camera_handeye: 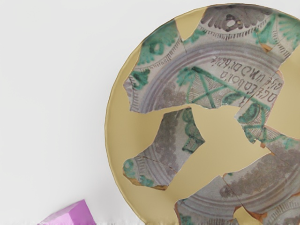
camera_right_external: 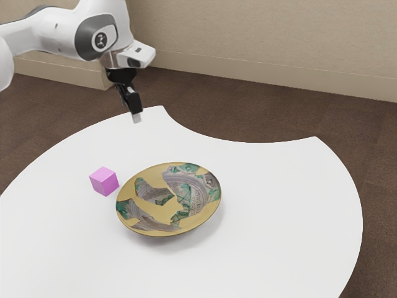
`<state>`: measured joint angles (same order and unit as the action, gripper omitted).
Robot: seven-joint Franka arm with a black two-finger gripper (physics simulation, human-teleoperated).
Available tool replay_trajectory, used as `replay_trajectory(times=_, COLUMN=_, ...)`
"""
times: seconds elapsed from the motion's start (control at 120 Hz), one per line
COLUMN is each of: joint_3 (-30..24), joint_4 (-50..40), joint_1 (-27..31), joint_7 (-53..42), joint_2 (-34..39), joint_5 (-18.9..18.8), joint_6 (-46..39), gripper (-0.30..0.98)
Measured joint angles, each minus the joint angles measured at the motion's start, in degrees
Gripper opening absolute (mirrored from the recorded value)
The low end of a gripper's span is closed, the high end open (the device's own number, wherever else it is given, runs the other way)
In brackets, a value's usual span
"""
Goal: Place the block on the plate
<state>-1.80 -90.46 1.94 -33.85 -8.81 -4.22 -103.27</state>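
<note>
My gripper (camera_right_external: 136, 115) hangs in the air over the table's far edge in the exterior view, apart from both the block and the plate; whether it is open or shut is not clear from this side. The pink-purple block (camera_right_external: 104, 181) rests on the table, just off the plate's rim toward the exterior view's left. The round plate (camera_right_external: 169, 199), yellow with green and grey patterned pieces, lies face up and bears nothing. In the wrist view, the plate (camera_handeye: 220, 140) is large, and part of the block (camera_handeye: 75, 214) shows near its rim.
The white table (camera_right_external: 279, 211) has a curved edge with a concave cutout on its far side in the exterior view. Beyond it are a brown floor (camera_right_external: 217, 118) and a beige wall (camera_right_external: 260, 37).
</note>
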Motion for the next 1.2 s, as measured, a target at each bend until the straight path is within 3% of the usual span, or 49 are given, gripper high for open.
replay_trajectory(times=0.275, joint_3=1.51, joint_4=-4.41, joint_1=1.44, joint_7=-0.34, joint_2=-1.55, joint_5=-0.49, joint_6=-0.93, gripper=0.68)
replay_trajectory(times=0.542, joint_3=5.12, joint_4=-6.56, joint_1=4.19, joint_7=-0.02, joint_2=-7.71, joint_5=0.28, joint_6=-2.45, gripper=0.69)
replay_trajectory(times=0.742, joint_3=7.23, joint_4=-11.74, joint_1=5.76, joint_7=0.68, joint_2=-9.27, joint_5=3.15, joint_6=-6.47, gripper=0.69)
replay_trajectory(times=0.925, joint_3=9.27, joint_4=-11.84, joint_1=6.53, joint_7=1.15, joint_2=-12.15, joint_5=4.14, joint_6=-12.48, gripper=0.69)
replay_trajectory(times=1.2, joint_3=10.29, joint_4=-11.61, joint_1=7.48, joint_7=1.66, joint_2=-15.91, joint_5=9.47, joint_6=-18.38, gripper=0.69)
